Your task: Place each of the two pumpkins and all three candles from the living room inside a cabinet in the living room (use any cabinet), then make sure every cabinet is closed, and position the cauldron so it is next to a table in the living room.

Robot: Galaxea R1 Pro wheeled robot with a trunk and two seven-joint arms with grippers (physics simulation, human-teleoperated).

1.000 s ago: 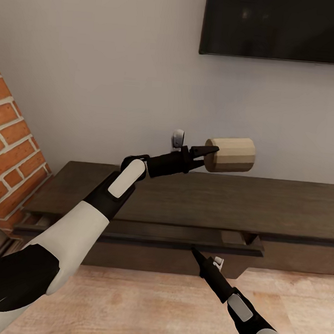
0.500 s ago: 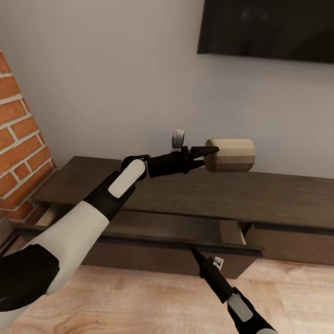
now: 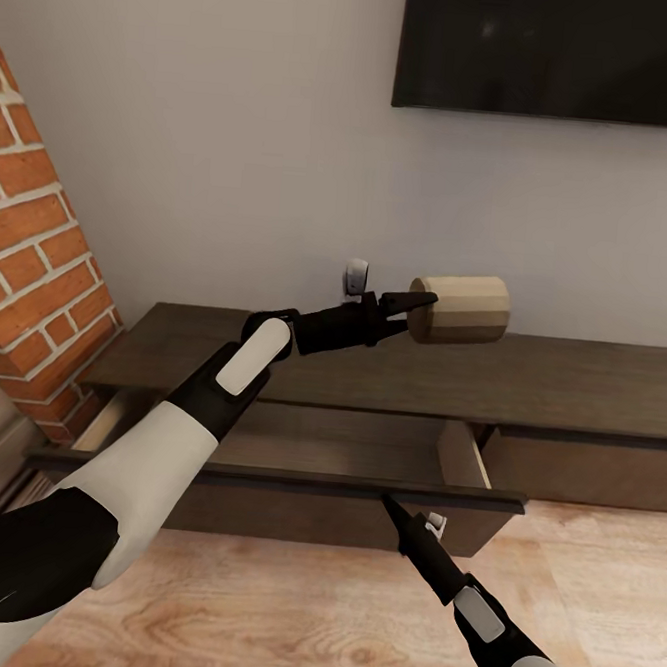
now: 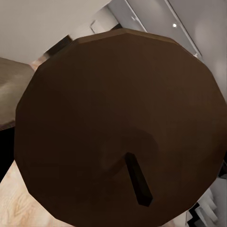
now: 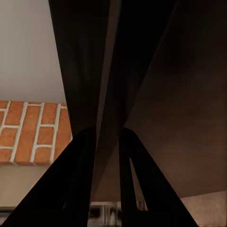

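- Head view: left gripper [image 3: 416,305] holds a candle [image 3: 463,310] out in the air, above the cabinet [image 3: 530,389] top and in front of the pale wall [image 3: 219,134]. Candle lies on its side, banded cream to tan, faceted body, jaws pinching its near end.
- Head view: cabinet is long, low, dark brown. Its drawer [image 3: 293,471] is pulled out toward the robot, inside visible; nothing that I can make out in it. The panel to the right of the drawer is flush and shut.
- Head view: right gripper [image 3: 390,504] is low, tips right at the drawer's front top edge, fingers close together. Contact or a grip on the edge: cannot tell here.
- Head view: dark TV screen [image 3: 556,50] on the wall at top right, brick column [image 3: 28,259] at left, wood floor [image 3: 331,614] below.
- Left wrist view: candle's dark brown end face [image 4: 118,123] sits close to the lens, with a short dark wick [image 4: 138,179] sticking out of it. Fingers are hidden behind it.
- Right wrist view: two dark fingers [image 5: 80,184] straddle a thin dark edge of the drawer front [image 5: 109,94], one on each side, just beside or touching it. Brick [image 5: 28,132] shows behind. Jaws narrow, but whether they clamp the panel I cannot tell.
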